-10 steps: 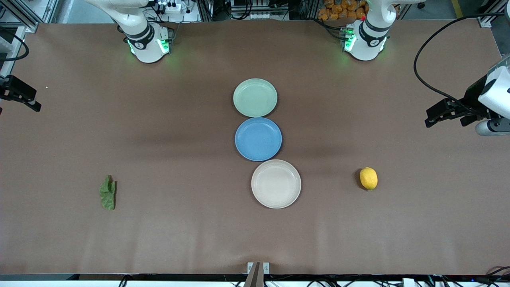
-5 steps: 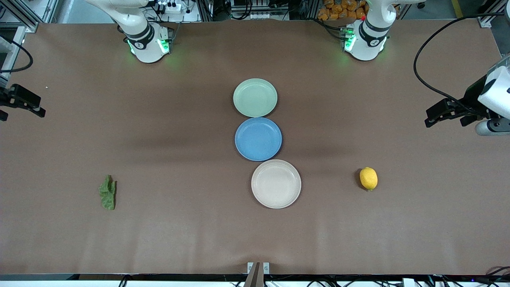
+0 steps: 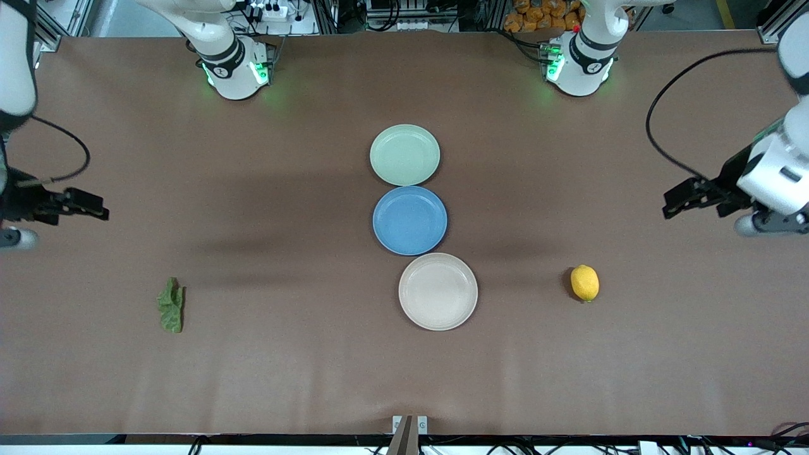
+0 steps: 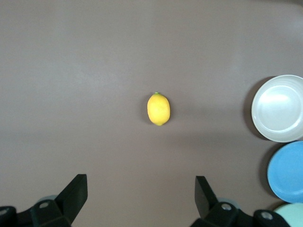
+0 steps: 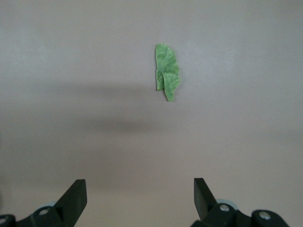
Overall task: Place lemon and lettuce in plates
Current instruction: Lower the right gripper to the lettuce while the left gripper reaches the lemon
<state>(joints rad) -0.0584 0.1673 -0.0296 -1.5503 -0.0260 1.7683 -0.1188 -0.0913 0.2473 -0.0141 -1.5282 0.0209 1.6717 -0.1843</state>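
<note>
The yellow lemon [image 3: 584, 282] [image 4: 158, 109] lies on the brown table toward the left arm's end. My left gripper [image 3: 673, 199] [image 4: 140, 182] hangs open and empty over bare table beside it. The dark green lettuce [image 3: 171, 305] [image 5: 167, 72] lies flat toward the right arm's end. My right gripper [image 3: 95, 207] [image 5: 139, 184] is open and empty over bare table near it. Mid-table, the pale green plate [image 3: 404, 155] is farthest from the front camera and the beige-pink plate [image 3: 438, 291] [image 4: 279, 109] is nearest. Both are empty.
An empty blue plate [image 3: 409, 220] [image 4: 289, 172] sits between the two task plates, touching or almost touching both. Black cables loop from each wrist near the table's ends. The arm bases [image 3: 235, 69] stand along the edge farthest from the front camera.
Both grippers have swung in over the table, the right one toward the lettuce and the left one toward the lemon. Lemon, lettuce and plates have not moved.
</note>
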